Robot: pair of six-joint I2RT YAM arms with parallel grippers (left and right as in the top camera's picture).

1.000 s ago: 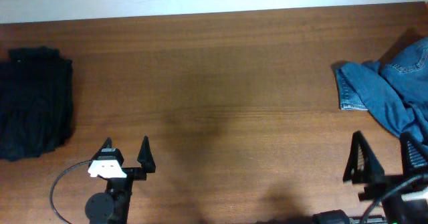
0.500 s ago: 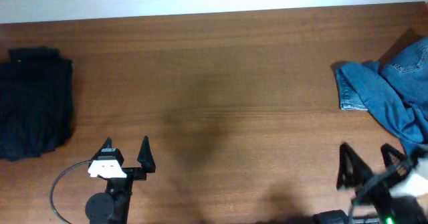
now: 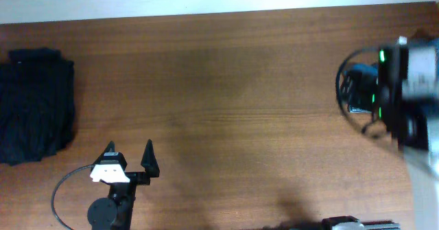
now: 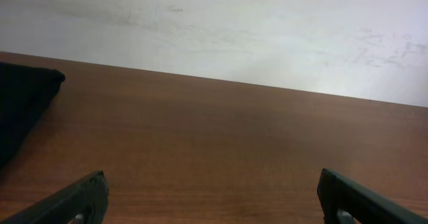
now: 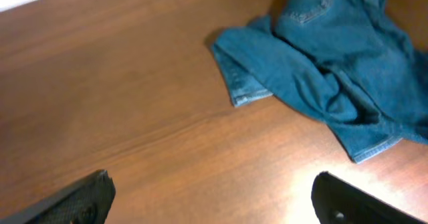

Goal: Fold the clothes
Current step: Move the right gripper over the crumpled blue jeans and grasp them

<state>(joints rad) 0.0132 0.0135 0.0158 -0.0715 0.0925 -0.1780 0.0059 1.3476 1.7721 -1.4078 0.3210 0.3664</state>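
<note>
While the left fingers (image 3: 149, 160) hovered near the front edge of the wooden surface (image 3: 226, 86), they stood spread wide apart and grasped nothing. From the left wrist view both of those fingers (image 4: 73, 200) showed only as dark tips in the lower corners, with bare wood between them and a pale wall (image 4: 254, 30) beyond the far edge. A black garment (image 3: 34, 106) lay folded in a neat bundle at the left end of the surface, well apart from the left fingers, and its corner (image 4: 20, 97) showed at the left edge of the left wrist view. A thin dark cable (image 3: 62, 189) curved beside the base of the left arm.

Over the far right of the surface, the right arm (image 3: 401, 86) appeared from overhead only as a blur of grey and black with green lights, and it covered most of what lay under it. The right fingers (image 5: 77, 197) were likewise released, spread wide and empty, raised above the wood.

Ahead of them and off to the right lay the jeans (image 5: 328, 70), crumpled and unfolded on the surface, clear of both fingers. One leg hem (image 5: 244, 87) pointed left across the wood, another hem (image 5: 374, 144) lay nearer the camera, and a stitched pocket (image 5: 311, 7) showed at the top of the heap.
</note>
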